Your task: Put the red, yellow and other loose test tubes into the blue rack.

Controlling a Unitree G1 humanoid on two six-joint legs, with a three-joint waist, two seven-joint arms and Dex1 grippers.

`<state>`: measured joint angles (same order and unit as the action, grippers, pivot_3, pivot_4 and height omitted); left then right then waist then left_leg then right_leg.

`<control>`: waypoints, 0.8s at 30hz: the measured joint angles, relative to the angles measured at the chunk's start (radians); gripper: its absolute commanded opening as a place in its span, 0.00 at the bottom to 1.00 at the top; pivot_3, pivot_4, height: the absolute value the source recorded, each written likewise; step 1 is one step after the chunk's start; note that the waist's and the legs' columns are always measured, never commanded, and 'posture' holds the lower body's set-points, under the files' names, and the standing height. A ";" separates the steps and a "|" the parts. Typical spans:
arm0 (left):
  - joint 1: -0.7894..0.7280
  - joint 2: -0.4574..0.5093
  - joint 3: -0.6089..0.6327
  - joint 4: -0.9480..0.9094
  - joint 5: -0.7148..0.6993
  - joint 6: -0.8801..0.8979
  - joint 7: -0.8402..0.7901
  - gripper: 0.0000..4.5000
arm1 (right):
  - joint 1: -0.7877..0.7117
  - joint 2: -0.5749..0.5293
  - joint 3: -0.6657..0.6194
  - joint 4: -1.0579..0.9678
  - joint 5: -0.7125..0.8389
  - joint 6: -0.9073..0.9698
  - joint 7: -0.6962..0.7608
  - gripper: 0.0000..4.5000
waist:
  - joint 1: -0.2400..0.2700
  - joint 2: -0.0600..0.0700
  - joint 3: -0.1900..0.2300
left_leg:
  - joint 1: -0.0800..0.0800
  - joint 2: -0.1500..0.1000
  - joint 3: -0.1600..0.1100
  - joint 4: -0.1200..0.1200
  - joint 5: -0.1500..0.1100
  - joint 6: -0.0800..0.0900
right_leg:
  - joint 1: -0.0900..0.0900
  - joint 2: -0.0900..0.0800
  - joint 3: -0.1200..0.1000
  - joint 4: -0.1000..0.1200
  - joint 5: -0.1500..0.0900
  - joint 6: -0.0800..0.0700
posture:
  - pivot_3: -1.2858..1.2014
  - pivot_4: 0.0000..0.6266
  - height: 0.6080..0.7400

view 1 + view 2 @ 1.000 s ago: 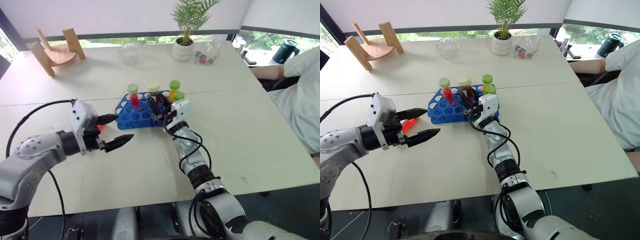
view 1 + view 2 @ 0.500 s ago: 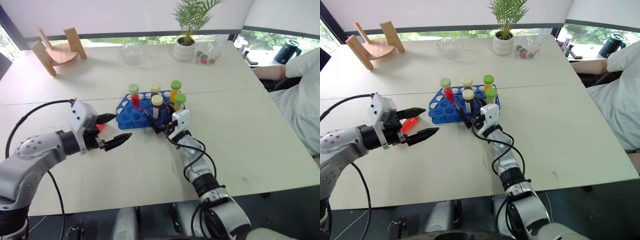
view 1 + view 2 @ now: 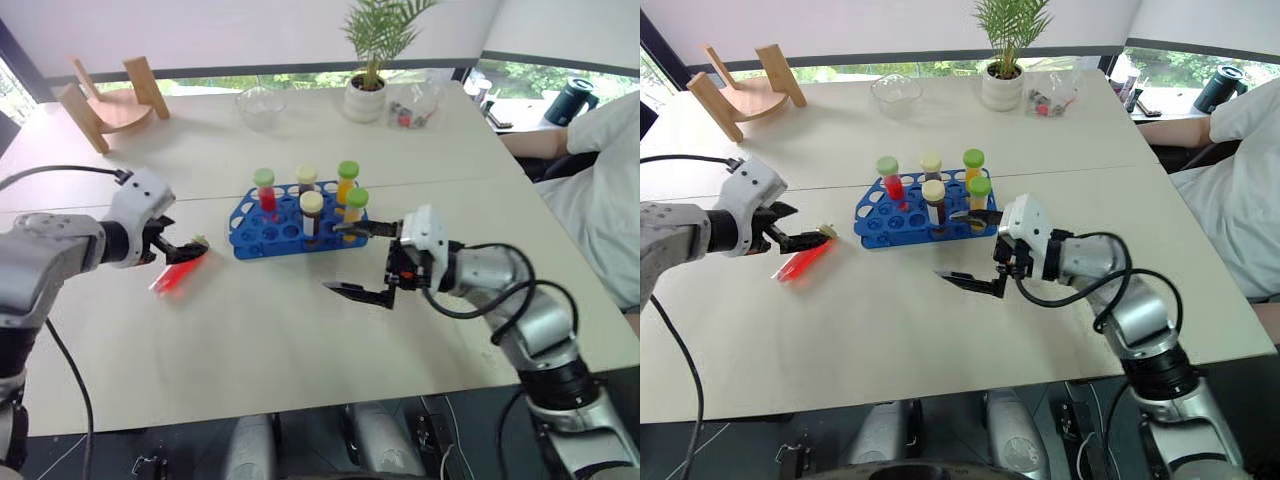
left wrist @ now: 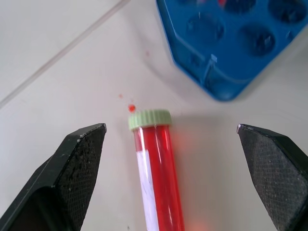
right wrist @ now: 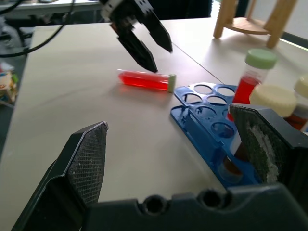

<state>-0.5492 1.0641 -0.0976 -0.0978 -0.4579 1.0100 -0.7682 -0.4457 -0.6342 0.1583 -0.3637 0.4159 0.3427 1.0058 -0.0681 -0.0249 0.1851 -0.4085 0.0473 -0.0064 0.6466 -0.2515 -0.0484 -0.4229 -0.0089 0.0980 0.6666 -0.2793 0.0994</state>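
Note:
The blue rack (image 3: 262, 233) stands mid-table with several capped tubes upright in it, among them a red one (image 3: 266, 191), a yellow-orange one (image 3: 345, 184) and a brown one with a cream cap (image 3: 312, 210). One red test tube with a green cap (image 3: 178, 272) lies loose on the table left of the rack. My left gripper (image 3: 185, 252) hangs open and tilted down over its capped end; the tube (image 4: 155, 168) lies between the fingers, untouched. My right gripper (image 3: 352, 260) is open and empty, turned sideways just in front of the rack's right end.
A wooden stand (image 3: 105, 100), a glass bowl (image 3: 260, 102), a potted plant (image 3: 368, 92) and a clear bag (image 3: 415, 105) line the table's far side. A person in white (image 3: 600, 170) sits at the right edge, near a dark kettle (image 3: 572, 100).
My right gripper opened, left the brown cream-capped tube standing in the rack and drew back to the right, turning sideways. My left gripper swung left and tipped down over the loose red tube.

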 measured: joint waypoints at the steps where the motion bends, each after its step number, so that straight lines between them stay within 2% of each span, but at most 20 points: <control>1: -0.019 0.001 -0.031 0.030 0.017 -0.001 -0.023 1.00 | -0.017 -0.020 -0.007 -0.001 0.005 0.000 0.025 0.99 | 0.001 0.000 0.000 | 0.000 0.000 0.000 0.000 0.000 0.000 | 0.000 0.000 0.000 0.000 0.000 0.000 | 0.52 0.24 1.00; 6: -0.173 -0.087 -0.156 0.237 0.096 0.002 -0.106 1.00 | -0.065 -0.052 -0.022 -0.006 0.034 0.000 0.097 0.99 | 0.014 -0.001 0.000 | -0.001 0.000 0.000 0.001 0.000 0.000 | 0.000 0.000 0.000 0.000 0.000 0.000 | 0.52 0.24 1.00; 7: -0.188 -0.107 -0.170 0.271 0.108 0.002 -0.119 0.94 | -0.066 -0.052 -0.023 -0.006 0.034 0.000 0.098 1.00 | 0.018 -0.001 0.000 | -0.001 0.000 0.000 0.002 0.000 0.000 | 0.000 -0.001 0.000 0.000 0.000 0.000 | 0.52 0.24 1.00; 10: -0.220 -0.150 -0.201 0.365 0.145 -0.008 -0.140 0.73 | -0.065 -0.051 -0.023 -0.007 0.035 0.004 0.093 1.00 | 0.021 -0.001 0.000 | -0.002 0.000 0.000 0.001 0.000 0.000 | 0.000 -0.001 0.000 0.000 0.000 0.000 | 0.52 0.24 1.00; 11: -0.233 -0.167 -0.203 0.400 0.158 -0.015 -0.147 0.58 | -0.065 -0.051 -0.023 -0.008 0.035 0.007 0.088 1.00 | 0.024 -0.001 0.000 | -0.002 0.000 0.000 0.001 0.000 0.000 | -0.001 0.000 0.000 0.000 0.000 0.000 | 0.52 0.24 1.00; 15: -0.253 -0.176 -0.204 0.435 0.183 -0.011 -0.181 0.18 | -0.063 -0.051 -0.024 -0.019 0.035 0.013 0.076 1.00 | 0.024 -0.001 0.000 | -0.002 0.000 0.000 0.002 0.000 0.000 | 0.000 -0.001 0.000 0.000 0.000 0.000 | 0.52 0.24 1.00; 20: -0.260 -0.173 -0.183 0.444 0.182 -0.013 -0.231 0.18 | -0.048 -0.059 -0.043 -0.026 0.030 0.014 0.062 1.00 | 0.025 -0.002 0.000 | -0.002 0.000 0.000 0.002 0.000 0.000 | -0.001 -0.001 0.000 0.000 0.000 0.000 | 0.52 0.24 1.00; 24: -0.327 -0.202 0.021 0.432 0.069 -0.010 -0.246 0.18 | -0.028 -0.064 -0.068 -0.027 0.029 0.015 0.039 1.00 | 0.027 -0.003 0.001 | -0.003 0.000 0.000 0.003 0.000 0.000 | -0.001 -0.001 -0.001 0.000 0.000 0.001 | 0.52 0.24 1.00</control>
<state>-0.8766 0.8625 -0.0769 0.3337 -0.3892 0.9997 -1.0140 -0.4738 -0.6982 0.0903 -0.3906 0.4445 0.3576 1.0447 -0.0414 -0.0279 0.1863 -0.4116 0.0472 -0.0069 0.6496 -0.2516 -0.0481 -0.4234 -0.0101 0.0970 0.6666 -0.2792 0.1000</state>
